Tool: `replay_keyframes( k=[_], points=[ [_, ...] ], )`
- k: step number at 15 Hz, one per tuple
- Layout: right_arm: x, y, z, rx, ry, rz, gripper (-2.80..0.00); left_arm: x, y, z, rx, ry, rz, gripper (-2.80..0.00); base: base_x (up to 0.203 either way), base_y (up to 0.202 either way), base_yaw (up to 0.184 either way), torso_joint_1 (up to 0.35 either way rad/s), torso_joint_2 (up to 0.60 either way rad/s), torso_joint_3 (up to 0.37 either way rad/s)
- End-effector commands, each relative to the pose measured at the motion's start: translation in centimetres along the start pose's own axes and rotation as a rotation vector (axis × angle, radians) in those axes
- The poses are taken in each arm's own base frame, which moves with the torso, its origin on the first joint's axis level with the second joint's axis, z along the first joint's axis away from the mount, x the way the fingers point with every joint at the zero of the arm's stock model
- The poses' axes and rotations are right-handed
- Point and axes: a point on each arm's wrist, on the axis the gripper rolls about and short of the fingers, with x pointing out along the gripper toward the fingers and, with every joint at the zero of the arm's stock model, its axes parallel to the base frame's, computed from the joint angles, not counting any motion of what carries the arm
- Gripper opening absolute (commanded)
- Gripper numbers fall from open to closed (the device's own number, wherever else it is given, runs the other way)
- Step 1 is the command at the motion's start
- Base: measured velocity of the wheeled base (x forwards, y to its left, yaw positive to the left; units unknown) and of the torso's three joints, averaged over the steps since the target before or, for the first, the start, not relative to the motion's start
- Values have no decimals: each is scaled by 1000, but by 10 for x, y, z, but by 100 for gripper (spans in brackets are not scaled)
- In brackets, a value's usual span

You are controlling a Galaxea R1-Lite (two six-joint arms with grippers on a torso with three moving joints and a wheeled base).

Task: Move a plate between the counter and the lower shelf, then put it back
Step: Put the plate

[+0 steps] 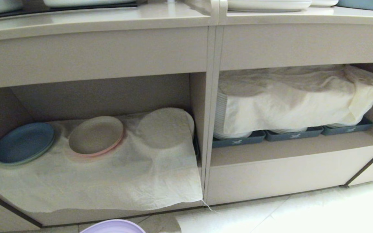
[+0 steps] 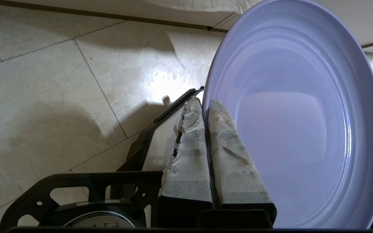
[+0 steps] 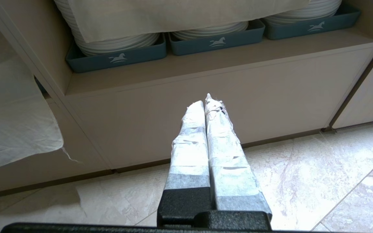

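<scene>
We have the plate [image 2: 303, 123] pinched at its rim by the left gripper [image 2: 206, 103], whose taped fingers [image 2: 231, 161] are clamped tight, one on the eating face and one behind the rim. It hangs above the tiled floor [image 2: 60, 97], just in front of the lower shelf [image 1: 121, 215]; from the head view only a lavender arc shows at the bottom edge.

We judge it light and rigid, probably plastic or melamine (the face has a soft sheen, so it may be somewhat slick). A one-sided rim hold lets the far edge droop or swing, so we would keep the wrist steady and move slowly. The raised lip is the sensible place to hold, as the fingers can hook behind it.

On the shelf, the cream cloth [image 1: 108, 181] drapes over the front edge, with a blue plate [image 1: 23, 142] and a beige-pink plate [image 1: 96, 135] resting on it. The counter [image 1: 92, 19] runs above.

The right gripper [image 3: 207, 103] is pressed together on nothing, near the neighbouring cubby's grey-blue trays [image 3: 118, 58].
</scene>
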Motion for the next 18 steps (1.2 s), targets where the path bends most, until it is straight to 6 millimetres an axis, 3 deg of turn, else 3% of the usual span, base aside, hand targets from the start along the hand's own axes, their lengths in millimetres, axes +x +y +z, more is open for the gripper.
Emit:
replay_keyframes(
  k=[1,18],
  points=[
    [0,0,0,0,0,1,-280,0,0,0,-4,6,1,-280,0,0,0,0,0,0],
    [0,0,0,0,1,1,-280,1,0,0,-2,8,2,-280,0,0,0,0,0,0]
  ],
)
